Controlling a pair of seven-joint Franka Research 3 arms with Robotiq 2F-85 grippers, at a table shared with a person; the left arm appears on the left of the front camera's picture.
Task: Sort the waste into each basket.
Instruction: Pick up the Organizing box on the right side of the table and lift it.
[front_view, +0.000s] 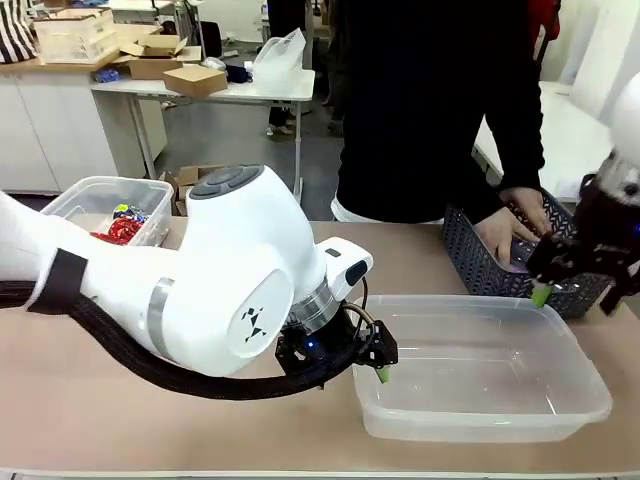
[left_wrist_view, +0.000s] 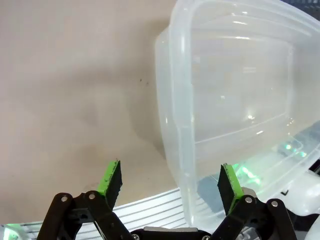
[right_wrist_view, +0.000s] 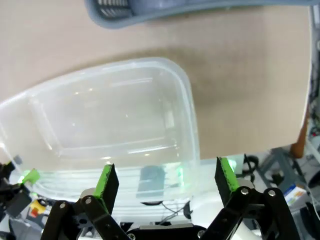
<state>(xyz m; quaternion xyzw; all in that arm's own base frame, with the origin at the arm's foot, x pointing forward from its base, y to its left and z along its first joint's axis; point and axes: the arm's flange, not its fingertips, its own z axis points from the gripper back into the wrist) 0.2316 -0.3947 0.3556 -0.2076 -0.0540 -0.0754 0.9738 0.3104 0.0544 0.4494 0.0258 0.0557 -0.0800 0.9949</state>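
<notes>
1. Beige table carries all three containers. A person stands at its far side, and cardboard boxes sit on a workbench further back.
2. Some waste is already sorted. Red wrappers and a small multicoloured packet lie in the small clear tub at the far left, I think to keep this kind of waste apart from the rest.
3. The large clear tub in front of me is empty. I judge that it waits for another kind of waste.
4. The slate-blue lattice basket stands just behind its right end. The person's hands reach inside, probably to take out or pass a piece. I cannot tell what it holds.
5. My left gripper hovers over the left rim of the large tub, with its fingers wide apart and nothing between them.
6. My right gripper hangs above the tub's right end, near the basket. It is also spread wide and empty, I suppose ready to receive something.
7. I can read no brand or label anywhere, and the print on the packet is too small.
</notes>
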